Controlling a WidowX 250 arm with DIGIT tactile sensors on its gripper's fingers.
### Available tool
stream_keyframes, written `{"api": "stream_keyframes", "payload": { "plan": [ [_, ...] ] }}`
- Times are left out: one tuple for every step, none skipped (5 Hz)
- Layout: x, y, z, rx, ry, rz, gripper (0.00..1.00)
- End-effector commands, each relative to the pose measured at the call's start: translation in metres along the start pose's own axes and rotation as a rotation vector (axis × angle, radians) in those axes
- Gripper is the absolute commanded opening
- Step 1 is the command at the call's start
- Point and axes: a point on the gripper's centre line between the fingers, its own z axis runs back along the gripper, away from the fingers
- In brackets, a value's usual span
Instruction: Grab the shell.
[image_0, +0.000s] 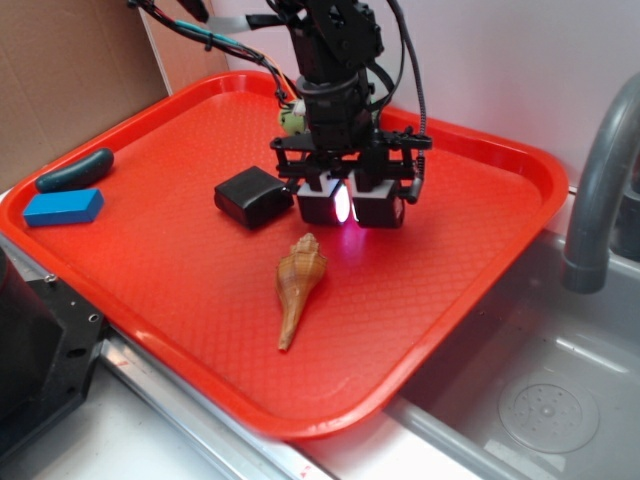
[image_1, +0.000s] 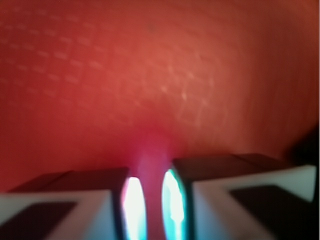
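Observation:
The tan-orange shell (image_0: 296, 280) lies on the red tray (image_0: 150, 270), its ribbed bulbous end toward the arm and its thin point toward the tray's front edge. My gripper (image_0: 348, 220) hangs just above the tray, a short way behind and to the right of the shell, not touching it. The two blocky fingers stand almost together, with only a thin glowing slit between their lit pads and nothing in it. In the wrist view the gripper (image_1: 152, 210) faces bare, blurred tray surface, and the shell is out of view there.
A black block (image_0: 252, 196) sits just left of the gripper. A blue block (image_0: 63, 207) and a dark rounded piece (image_0: 75, 170) lie at the tray's left edge. A small greenish thing (image_0: 291, 118) shows behind the arm. A sink (image_0: 540, 390) and grey faucet (image_0: 598, 190) are on the right.

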Motion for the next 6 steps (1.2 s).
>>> {"api": "stream_keyframes", "payload": {
  "plan": [
    [0.011, -0.007, 0.016, -0.041, -0.046, -0.002, 1.00],
    [0.011, -0.007, 0.016, -0.041, -0.046, -0.002, 1.00],
    [-0.013, -0.021, 0.052, -0.072, -0.056, -0.030, 1.00],
    [-0.043, -0.033, 0.073, -0.101, -0.076, -0.067, 1.00],
    [-0.065, -0.036, 0.075, -0.082, -0.077, -0.088, 1.00],
    [-0.085, -0.035, 0.061, -0.072, -0.086, -0.095, 1.00]
  ]
}}
